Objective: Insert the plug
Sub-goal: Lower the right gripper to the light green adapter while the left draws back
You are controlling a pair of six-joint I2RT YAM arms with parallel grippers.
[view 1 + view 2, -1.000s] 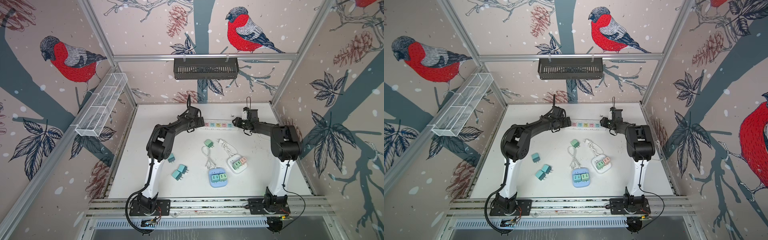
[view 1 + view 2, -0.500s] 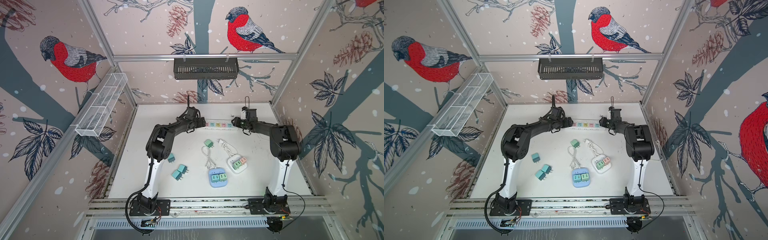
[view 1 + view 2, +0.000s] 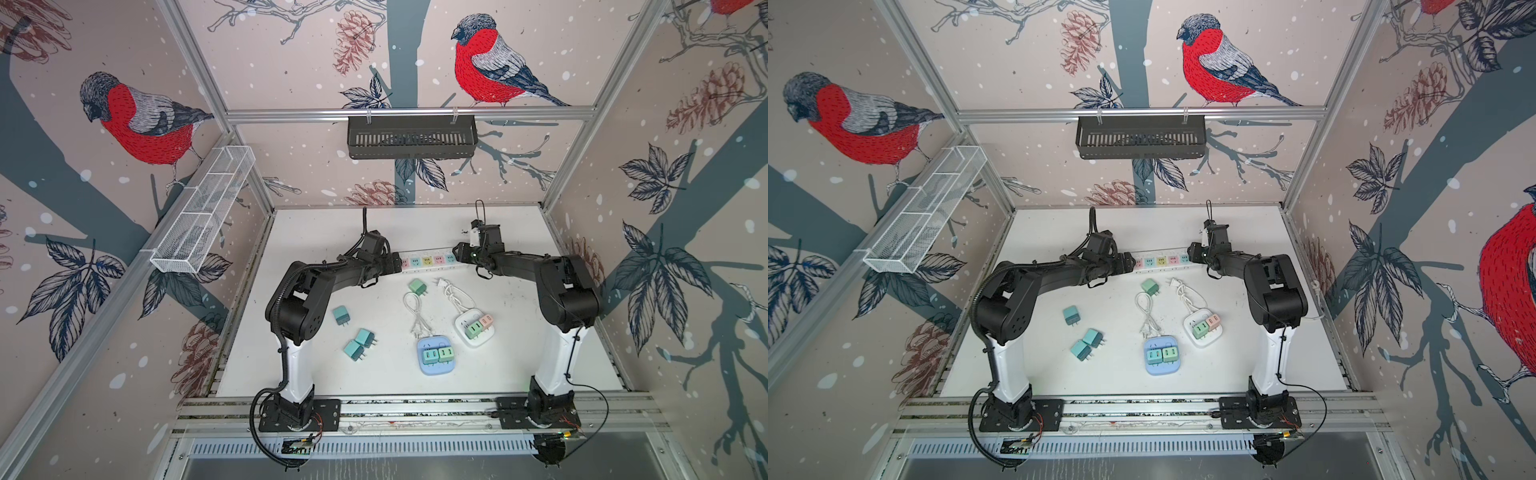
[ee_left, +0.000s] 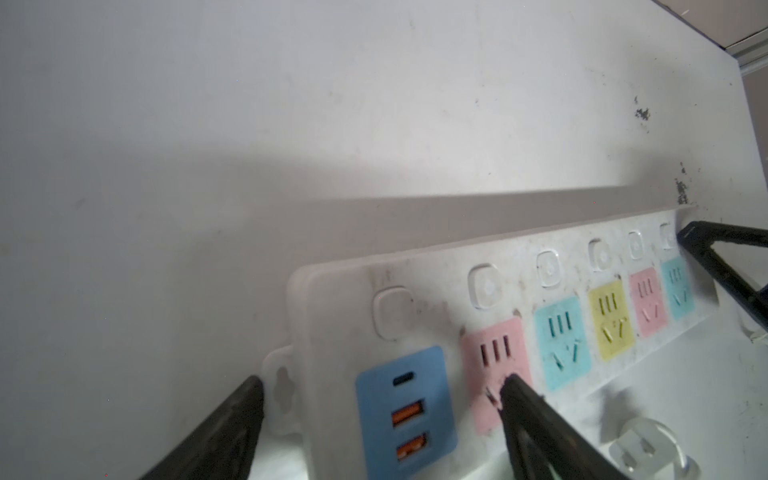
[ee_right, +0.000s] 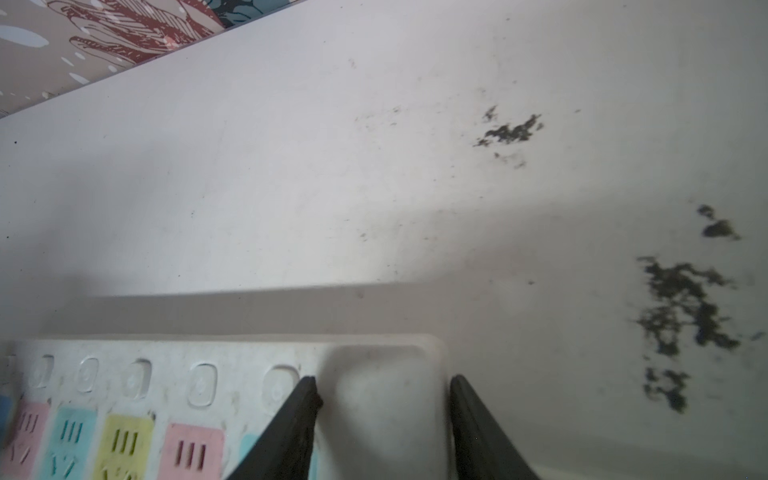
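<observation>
A long white power strip [image 3: 428,262] with coloured sockets lies at the back of the table. My left gripper [image 3: 395,262] is open at its left end. In the left wrist view the gripper [image 4: 382,382] straddles the blue USB panel [image 4: 405,411], one finger on the table beside the end tab, the other on the pink socket [image 4: 494,353]. My right gripper [image 5: 383,383] is open over the strip's blank right end [image 5: 386,415], one finger on its top face, the other just past its end. A loose green plug [image 3: 417,286] lies in front of the strip, held by neither gripper.
Three teal plugs [image 3: 353,350] lie at front left. A blue socket block [image 3: 435,356] and a white one [image 3: 475,328], each with plugs in it, sit mid-table with coiled white cords [image 3: 415,313]. A black basket [image 3: 411,137] hangs on the back wall.
Both grippers have stayed at the strip's ends as they and the strip moved toward the front left. Their jaws have narrowed a little. Nothing was picked up or let go.
</observation>
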